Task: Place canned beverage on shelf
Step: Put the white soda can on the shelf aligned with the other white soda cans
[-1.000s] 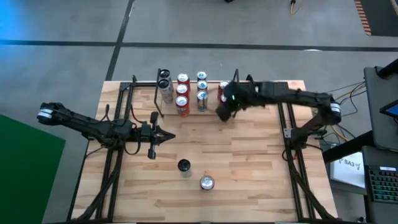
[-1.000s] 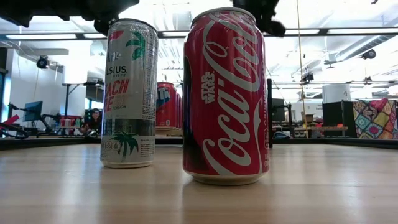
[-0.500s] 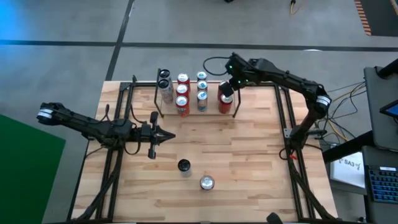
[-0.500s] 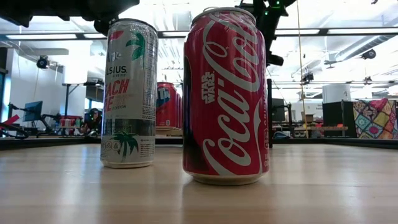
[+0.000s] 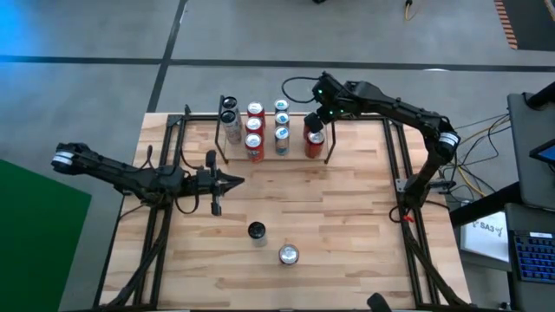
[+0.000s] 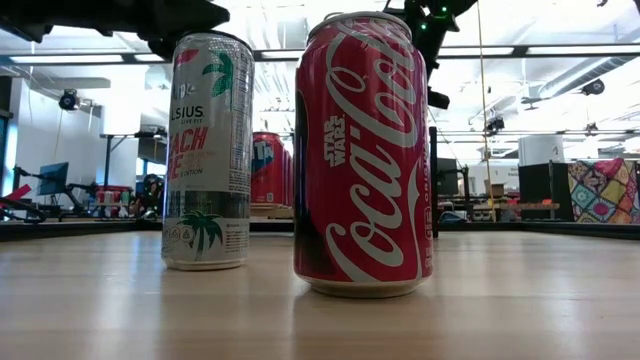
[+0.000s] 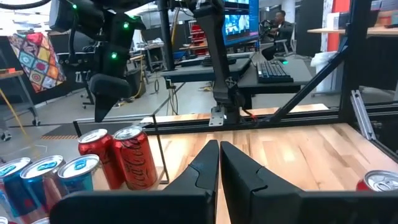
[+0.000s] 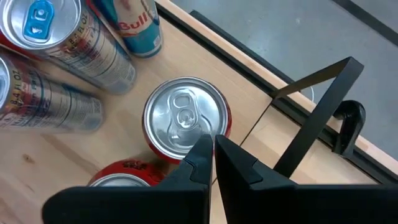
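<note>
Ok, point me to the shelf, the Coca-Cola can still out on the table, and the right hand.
shelf [image 5: 222,142]: high view, black rod at its left end.
Coca-Cola can [image 6: 362,155]: low view, middle of the red side.
right hand [image 8: 212,154]: right wrist view, between the shut fingertips, above a can top.

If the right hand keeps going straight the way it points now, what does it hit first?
Most likely the red can straight below it in the shelf. The shut right hand points down at its silver top; the gap is unclear.
</note>
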`<action>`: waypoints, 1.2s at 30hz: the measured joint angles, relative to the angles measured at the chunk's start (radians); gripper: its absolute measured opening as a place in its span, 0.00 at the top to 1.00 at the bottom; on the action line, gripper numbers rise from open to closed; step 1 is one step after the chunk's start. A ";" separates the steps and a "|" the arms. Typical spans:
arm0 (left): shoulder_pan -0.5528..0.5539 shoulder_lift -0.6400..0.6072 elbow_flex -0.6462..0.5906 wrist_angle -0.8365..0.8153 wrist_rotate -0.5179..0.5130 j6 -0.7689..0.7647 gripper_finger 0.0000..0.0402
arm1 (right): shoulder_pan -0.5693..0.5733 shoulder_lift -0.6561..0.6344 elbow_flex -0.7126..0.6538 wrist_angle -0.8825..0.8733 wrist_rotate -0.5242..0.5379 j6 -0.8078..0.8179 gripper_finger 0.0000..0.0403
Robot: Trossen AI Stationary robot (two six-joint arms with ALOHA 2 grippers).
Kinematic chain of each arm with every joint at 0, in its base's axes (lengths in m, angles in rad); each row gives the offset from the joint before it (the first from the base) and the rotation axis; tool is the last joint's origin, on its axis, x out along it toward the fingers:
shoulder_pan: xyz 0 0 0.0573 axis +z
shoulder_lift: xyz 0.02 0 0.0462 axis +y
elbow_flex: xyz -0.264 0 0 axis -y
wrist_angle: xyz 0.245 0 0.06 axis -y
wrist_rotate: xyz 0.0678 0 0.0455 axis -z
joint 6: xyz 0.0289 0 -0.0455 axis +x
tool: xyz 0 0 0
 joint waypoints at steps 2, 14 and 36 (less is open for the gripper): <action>0.000 0.000 0.000 0.000 0.000 0.002 1.00 | 0.001 0.000 0.000 0.000 0.000 0.002 0.98; 0.000 0.000 0.000 0.000 -0.001 0.010 1.00 | 0.035 0.001 -0.001 0.005 -0.007 0.011 0.98; 0.000 0.000 0.000 -0.003 -0.001 0.003 1.00 | 0.066 0.051 -0.002 0.027 0.060 0.004 0.98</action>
